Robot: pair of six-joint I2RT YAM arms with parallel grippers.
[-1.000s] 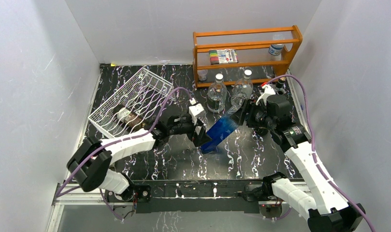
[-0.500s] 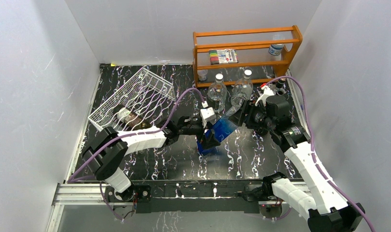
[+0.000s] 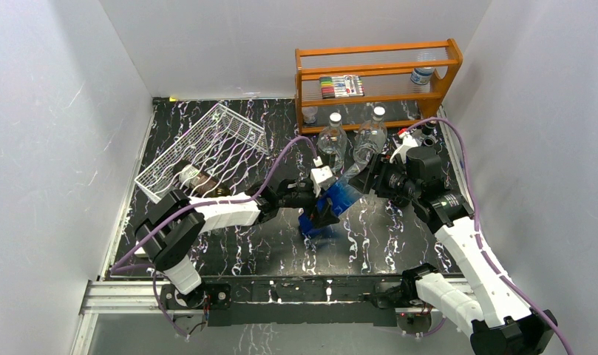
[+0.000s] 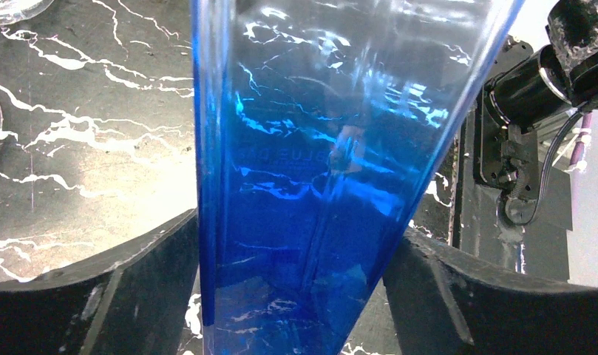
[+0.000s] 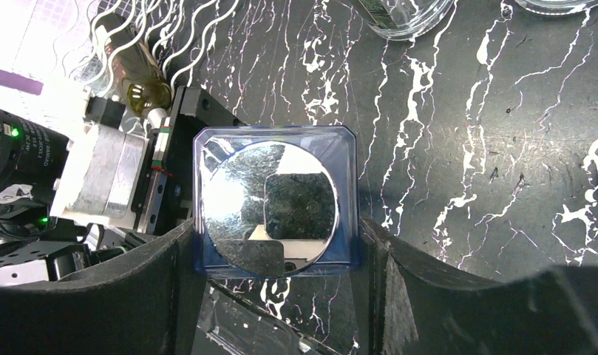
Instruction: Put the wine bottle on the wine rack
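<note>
Mid-bench, we see the blue translucent square-sided wine bottle [image 3: 338, 198] tilted, with the left gripper [image 3: 321, 212] clenched on its body and the right gripper [image 3: 364, 180] clenched at its base. Its base is clear of the bench. Well apart, toward the far-left corner, sits the white wire-grid wine rack [image 3: 214, 133]. Two clear plastic bottles [image 3: 331, 148] crowd its far side.

White walls [image 3: 59, 111] are enclosing the black marbled table [image 3: 281, 118] on three sides. An orange shelf [image 3: 377, 50] is standing against the back wall, right of centre. Even light is falling throughout.
</note>
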